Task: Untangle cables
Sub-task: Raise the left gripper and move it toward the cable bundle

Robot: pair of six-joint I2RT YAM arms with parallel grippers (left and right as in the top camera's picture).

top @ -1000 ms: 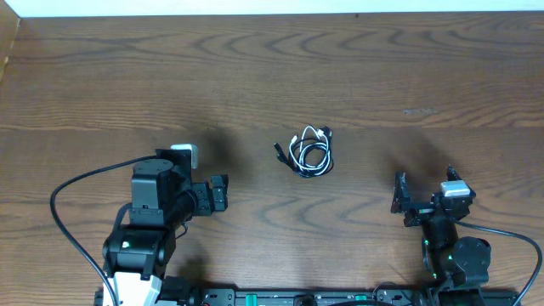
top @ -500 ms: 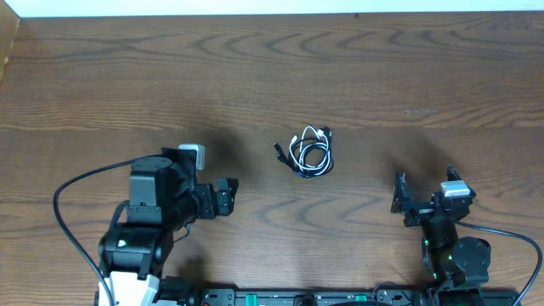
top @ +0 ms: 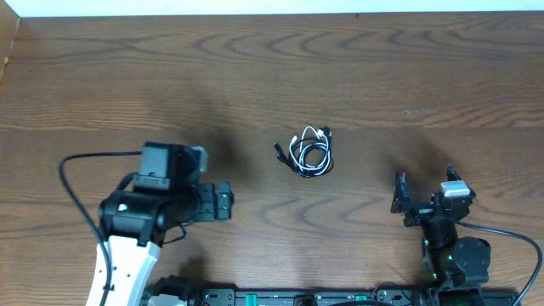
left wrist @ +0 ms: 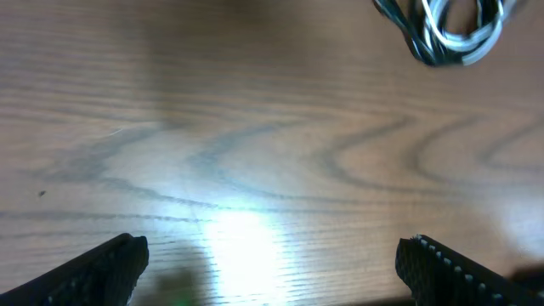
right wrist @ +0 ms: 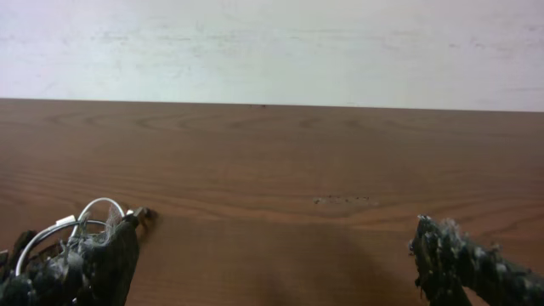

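Observation:
The black and white cables (top: 309, 151) lie tangled in one small bundle at the table's middle. The bundle also shows at the top right of the left wrist view (left wrist: 446, 30) and at the lower left of the right wrist view (right wrist: 72, 234), partly behind a finger. My left gripper (top: 223, 201) is open and empty, raised over the table, left of and nearer than the bundle. My right gripper (top: 399, 197) is open and empty, at the right front, apart from the cables.
The wooden table (top: 255, 76) runs back to a white wall (right wrist: 272, 42). A thick black arm wire (top: 76, 166) loops at the left of the left arm. The arm bases stand at the front edge.
My left arm has swung and its wrist has turned, the gripper staying near the same spot left of the bundle. The right arm and the cables have not moved.

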